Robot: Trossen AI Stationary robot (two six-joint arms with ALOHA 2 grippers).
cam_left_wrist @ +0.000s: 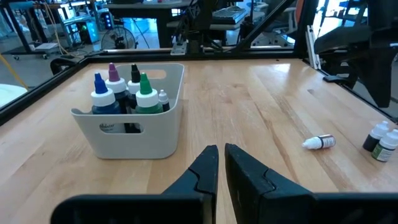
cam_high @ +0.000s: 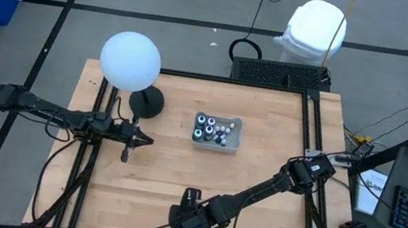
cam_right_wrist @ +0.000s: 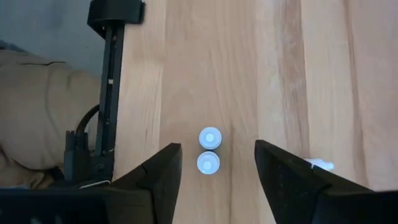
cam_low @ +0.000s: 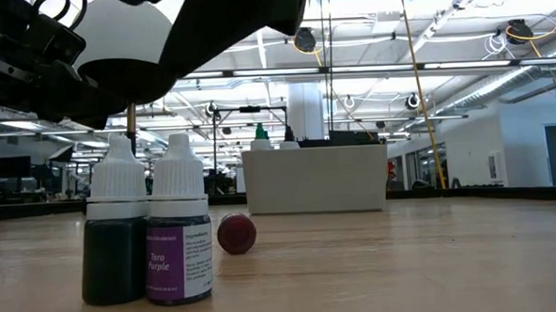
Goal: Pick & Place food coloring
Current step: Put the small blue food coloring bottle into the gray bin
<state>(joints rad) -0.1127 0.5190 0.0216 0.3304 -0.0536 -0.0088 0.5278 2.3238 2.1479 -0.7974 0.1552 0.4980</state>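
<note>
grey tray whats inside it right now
The grey tray holds upright bottles with blue, purple, black and green tips, plus a small white-capped one. Its wall hides their lower parts and anything lying beneath.

The pale wooden desk (cam_high: 261,162) carried a grey tray (cam_high: 233,140) of bottles near its middle. Two white-capped bottles (cam_low: 150,232) stood upright, touching, at the near edge, and one small bottle (cam_left_wrist: 319,142) lay on its side just beside them.

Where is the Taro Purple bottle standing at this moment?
In the low view, the Taro Purple bottle stands upright on the table's near edge, touching a dark green bottle, directly under the open right gripper.
</note>
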